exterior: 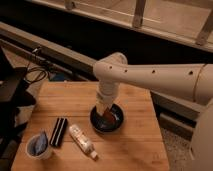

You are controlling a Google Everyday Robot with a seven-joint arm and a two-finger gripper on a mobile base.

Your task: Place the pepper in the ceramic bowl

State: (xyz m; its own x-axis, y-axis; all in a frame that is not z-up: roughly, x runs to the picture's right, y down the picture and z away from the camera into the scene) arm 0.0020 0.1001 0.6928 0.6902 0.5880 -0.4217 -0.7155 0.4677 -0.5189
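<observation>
The black ceramic bowl (106,121) sits on the wooden table (135,145), right of its middle. My white arm reaches in from the right and bends down over the bowl. My gripper (106,111) hangs just above the bowl's inside. A small red-brown shape, the pepper (109,115), shows at the gripper's tip over the bowl. I cannot tell whether it is still held or lying in the bowl.
A white tube-like bottle (82,140) lies left of the bowl. A black rectangular bar (59,131) lies further left. A small white cup (39,146) with blue contents stands at the front left corner. Dark equipment and cables are off the table's left side.
</observation>
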